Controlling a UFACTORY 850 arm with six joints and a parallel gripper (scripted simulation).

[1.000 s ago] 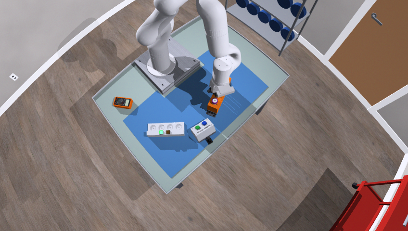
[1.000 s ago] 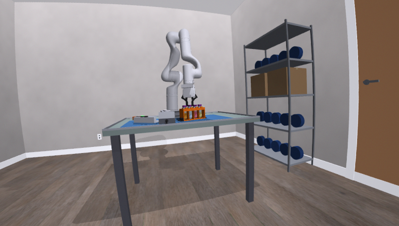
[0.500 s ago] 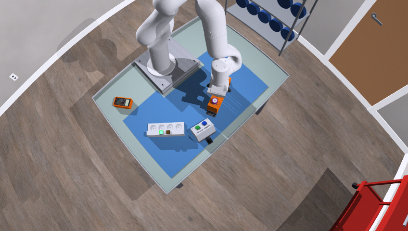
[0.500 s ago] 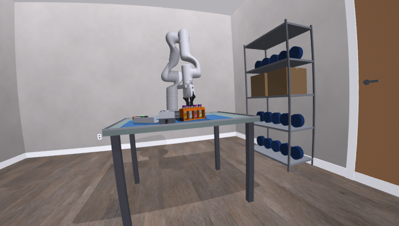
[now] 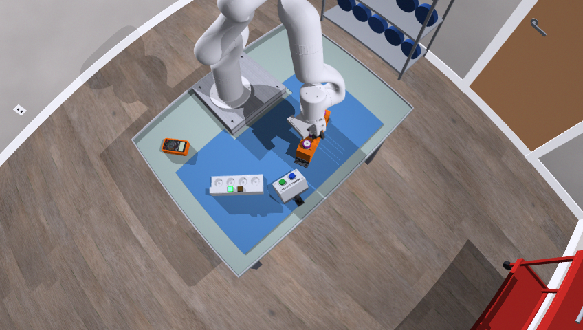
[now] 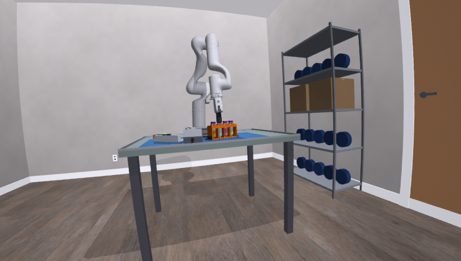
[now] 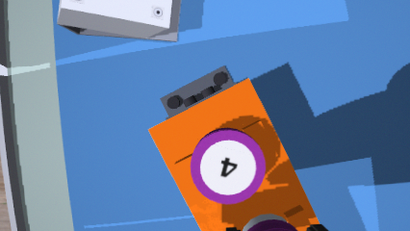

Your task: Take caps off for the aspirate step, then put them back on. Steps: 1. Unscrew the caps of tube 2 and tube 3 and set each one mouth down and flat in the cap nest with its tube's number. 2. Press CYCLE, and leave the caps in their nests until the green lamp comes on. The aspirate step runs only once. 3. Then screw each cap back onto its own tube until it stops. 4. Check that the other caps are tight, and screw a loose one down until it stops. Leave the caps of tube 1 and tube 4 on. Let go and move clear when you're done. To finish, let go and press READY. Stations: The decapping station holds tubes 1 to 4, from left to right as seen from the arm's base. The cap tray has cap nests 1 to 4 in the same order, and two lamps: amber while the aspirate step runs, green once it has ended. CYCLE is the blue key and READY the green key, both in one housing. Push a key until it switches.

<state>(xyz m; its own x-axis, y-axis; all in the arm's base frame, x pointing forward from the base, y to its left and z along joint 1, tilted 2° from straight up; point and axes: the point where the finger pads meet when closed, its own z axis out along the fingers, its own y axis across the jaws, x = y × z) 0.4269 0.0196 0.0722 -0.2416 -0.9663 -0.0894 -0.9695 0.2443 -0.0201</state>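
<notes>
One cap in claw [image 6: 218, 118]: fingers closed part-way, clamped on tube 3 cap [image 7: 269, 226], only its purple top edge visible at bottom of wrist view. Claw points straight down over orange decapping station [image 5: 304, 155]. Tube 4 cap [image 7: 227, 166] just beside claw, seated on its tube, numeral readable. Key housing [image 5: 289, 186] near, past tube 4 end of station. Cap tray [image 5: 236, 184] farther off on table [image 5: 171, 122], green lamp [image 5: 229, 188] lit.
</notes>
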